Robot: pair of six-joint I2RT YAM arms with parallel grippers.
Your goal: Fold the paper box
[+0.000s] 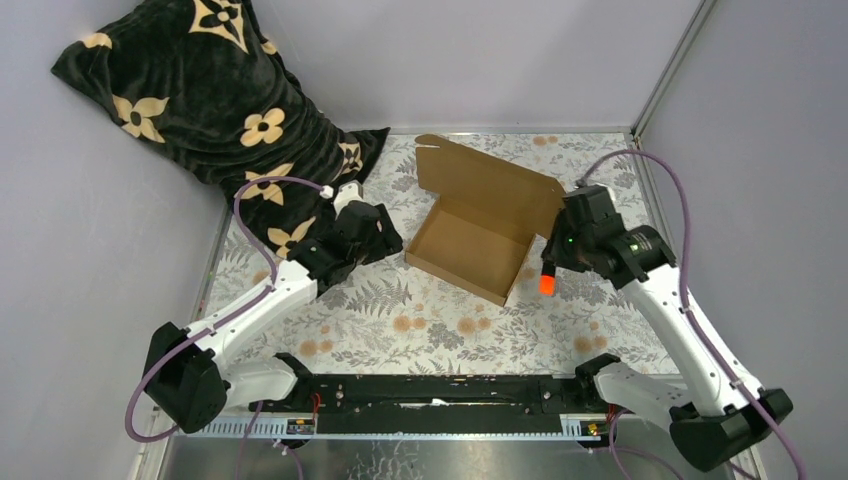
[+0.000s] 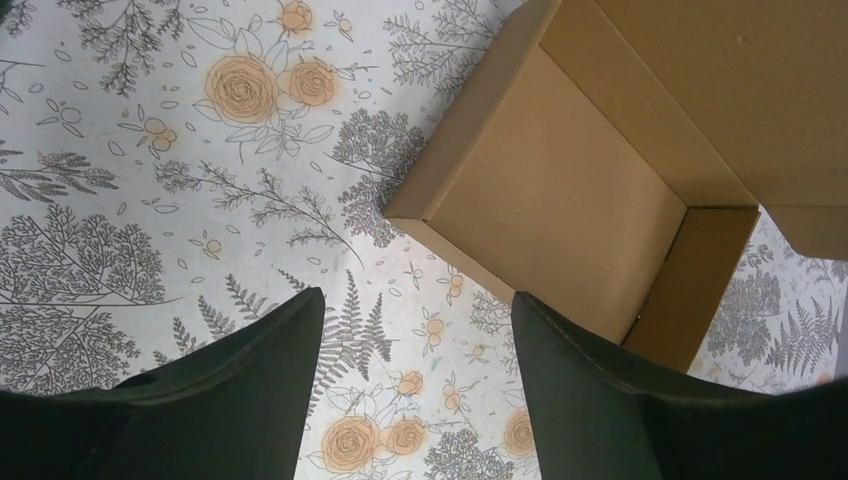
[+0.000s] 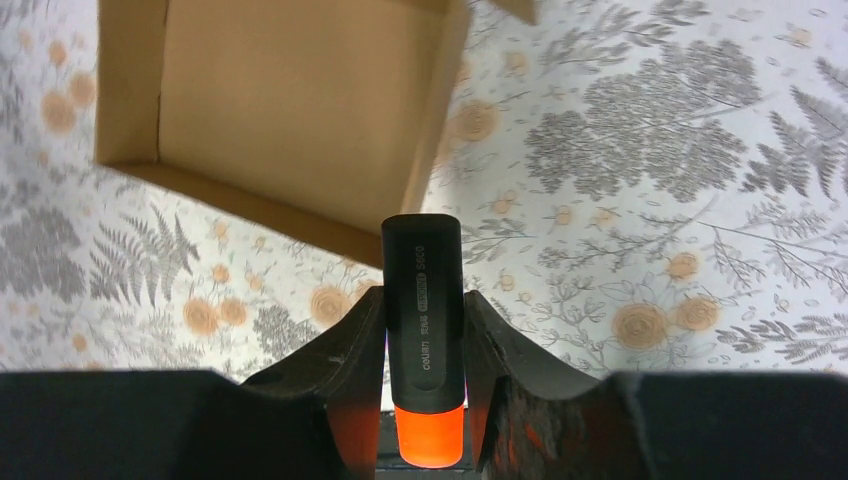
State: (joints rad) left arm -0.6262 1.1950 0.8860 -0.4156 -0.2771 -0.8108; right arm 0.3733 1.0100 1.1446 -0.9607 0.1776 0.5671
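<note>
Biggest worry is the floral table cover (image 1: 400,320), which looks smooth to me. The paper box (image 1: 470,245) sits mid-table with its walls up and the lid flap (image 1: 490,180) standing open at the back. Nothing pins it down, so a push on the lid could just skate the whole thing away or pop a side wall back out. The black flower-print blanket (image 1: 200,90) is heaped in the far left corner, no readable writing on it. The left gripper (image 2: 415,300) is spread wide and empty just beside the box's near corner, and if it comes in crooked a finger could crush that wall. The right gripper (image 3: 423,300) is pinched on the orange-and-black marker (image 3: 422,250), so that arm can't really grab cardboard, and the marker might slip. There's white print down the barrel, maybe "deli" plus a code, too small to be sure.
</note>
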